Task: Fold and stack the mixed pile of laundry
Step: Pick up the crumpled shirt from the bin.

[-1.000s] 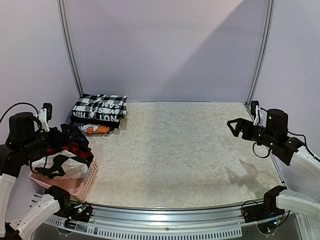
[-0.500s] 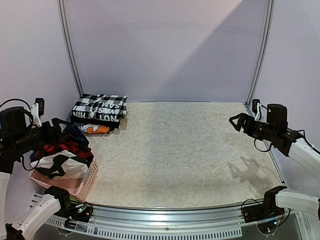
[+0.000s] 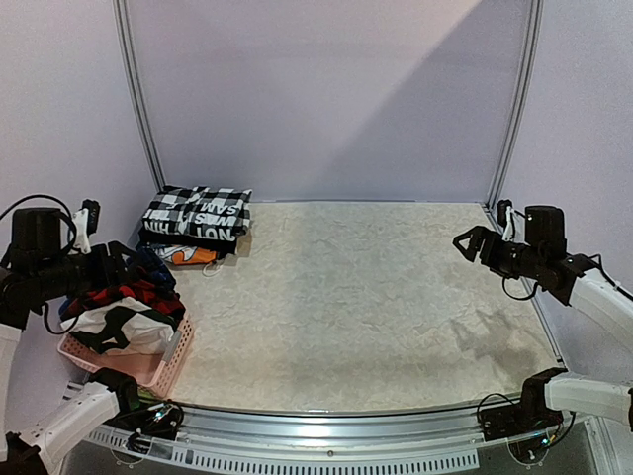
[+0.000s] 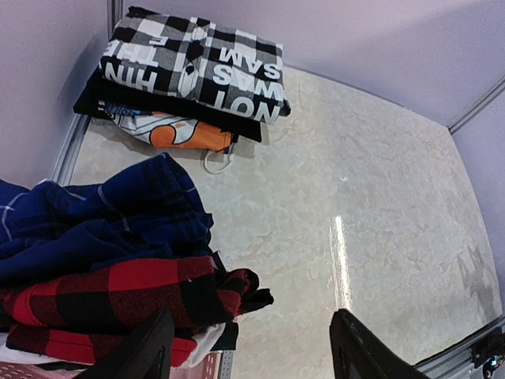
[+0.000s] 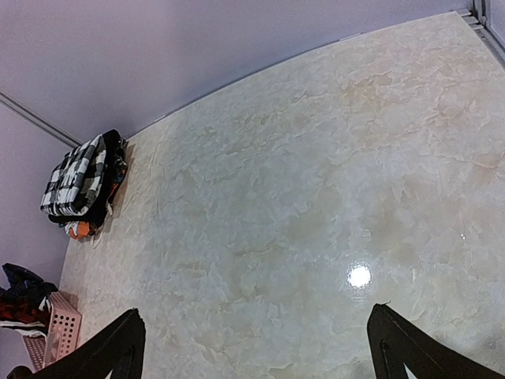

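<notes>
The mixed laundry pile [image 3: 124, 315] fills a pink basket at the table's left front. On top lie a red-and-black plaid shirt [image 4: 118, 294], blue plaid and navy pieces [image 4: 102, 221], and a white garment with black print [image 3: 119, 332]. My left gripper [image 3: 117, 263] hovers over the pile's far side. In the left wrist view it [image 4: 248, 355] is open, the plaid shirt's edge beside its left finger [image 4: 146, 351] and nothing held. My right gripper [image 3: 467, 243] hangs open above the table's right side, bare tabletop between its fingers [image 5: 118, 347].
A folded stack sits at the back left: a black-and-white check garment [image 3: 196, 215] over dark and orange pieces [image 4: 177, 134]. The pink basket [image 3: 168, 358] stands at the left front corner. Metal frame posts [image 3: 138, 99] rise at the back corners.
My left arm pulled back to the left from over the pile, then eased right again, and its jaws narrowed somewhat. The right gripper shifted slightly right and rearward.
</notes>
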Motion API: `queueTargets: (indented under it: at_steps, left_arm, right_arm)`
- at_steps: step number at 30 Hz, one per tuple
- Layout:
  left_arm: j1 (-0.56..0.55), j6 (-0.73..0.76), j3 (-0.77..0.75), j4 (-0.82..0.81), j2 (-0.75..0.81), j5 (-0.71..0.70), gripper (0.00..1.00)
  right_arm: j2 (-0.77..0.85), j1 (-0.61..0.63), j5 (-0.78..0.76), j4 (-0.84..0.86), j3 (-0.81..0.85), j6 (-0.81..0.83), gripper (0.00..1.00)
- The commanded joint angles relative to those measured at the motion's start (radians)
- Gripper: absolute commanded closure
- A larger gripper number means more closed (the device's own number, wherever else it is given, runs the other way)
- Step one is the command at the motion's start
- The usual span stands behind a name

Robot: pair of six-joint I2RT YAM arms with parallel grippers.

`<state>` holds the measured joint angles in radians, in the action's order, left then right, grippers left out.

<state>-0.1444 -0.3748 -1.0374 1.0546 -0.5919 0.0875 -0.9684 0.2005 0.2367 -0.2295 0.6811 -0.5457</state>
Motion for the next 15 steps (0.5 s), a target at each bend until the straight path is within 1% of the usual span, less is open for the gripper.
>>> queueTargets:
  at_steps: [1,6,10,12,15]
  left_arm:
    - [-0.095,0.013,-0.02,0.046,-0.082,-0.056,0.32]
    - [-0.364,-0.053,-0.065,0.051,-0.157,-0.288,0.36]
    - [-0.591,-0.106,-0.107,0.099,-0.232,-0.469,0.38]
    - [-0.675,-0.143,-0.118,0.132,-0.241,-0.556,0.39]
    - [-0.761,-0.214,-0.104,0.192,-0.244,-0.633,0.39]
  right_arm:
    - [-0.011,-0.009,-0.017,-0.042,0.038,-0.009,0.01]
    - [-0.013,-0.009,-0.025,-0.048,0.039,-0.01,0.01]
    - [-0.024,-0.009,-0.022,-0.051,0.041,-0.011,0.01]
    - [-0.03,-0.009,-0.02,-0.054,0.041,-0.012,0.01]
    - [-0.04,-0.009,-0.015,-0.056,0.045,-0.013,0.01]
